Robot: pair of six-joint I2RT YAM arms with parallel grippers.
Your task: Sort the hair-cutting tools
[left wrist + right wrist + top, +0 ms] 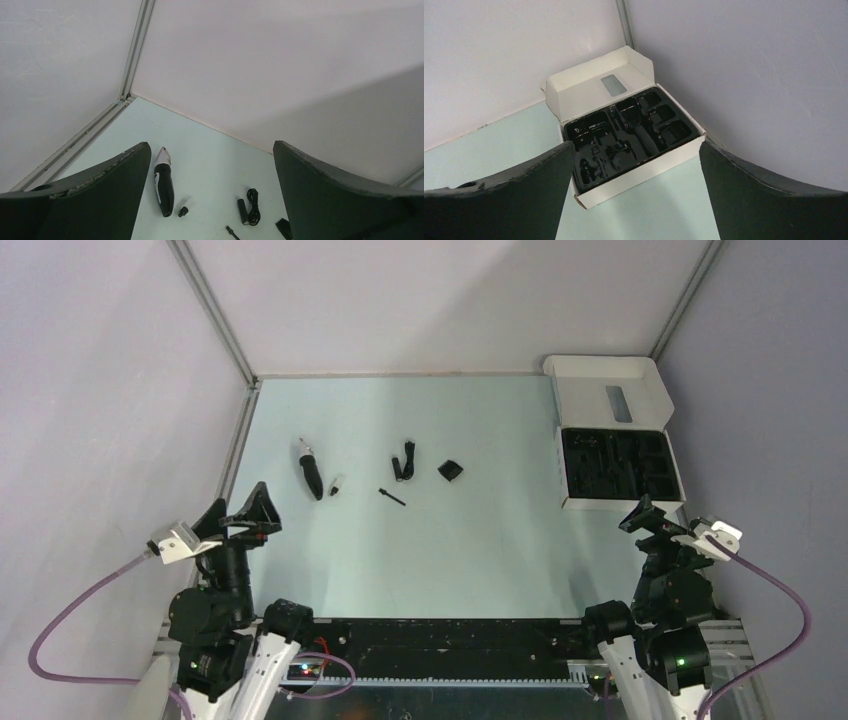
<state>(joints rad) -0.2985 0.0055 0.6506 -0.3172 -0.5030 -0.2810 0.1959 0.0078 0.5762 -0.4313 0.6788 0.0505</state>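
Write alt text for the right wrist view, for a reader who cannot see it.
An open white box with a black moulded insert sits on the table in the corner, framed between the spread fingers of the right gripper.

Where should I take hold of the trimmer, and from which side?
Grip the trimmer around its thick black middle, coming straight down from above with the left gripper, which is open and nearer. It lies flat on the table with its silver tip pointing away from the arms, so set the fingers across its narrow width. The tapered tip would probably slip.
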